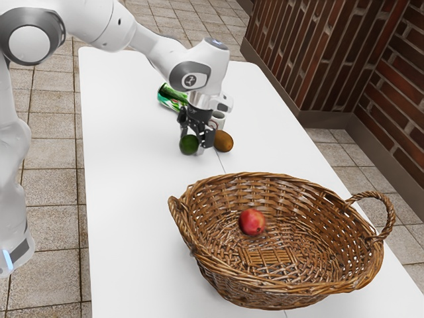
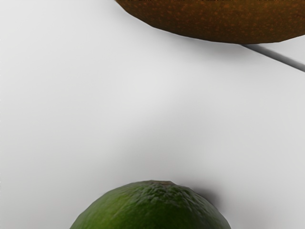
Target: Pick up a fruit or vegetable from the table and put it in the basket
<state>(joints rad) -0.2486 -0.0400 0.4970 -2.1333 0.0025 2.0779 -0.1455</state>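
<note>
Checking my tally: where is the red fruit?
In the exterior view, the red fruit is inside the basket, off-centre toward the exterior view's left.

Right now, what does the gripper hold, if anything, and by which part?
Cannot be told: the gripper is at the green fruit, but any hold is unclear.

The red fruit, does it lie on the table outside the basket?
No, the red fruit lies inside the basket, and the woven rim runs all around it.
</note>
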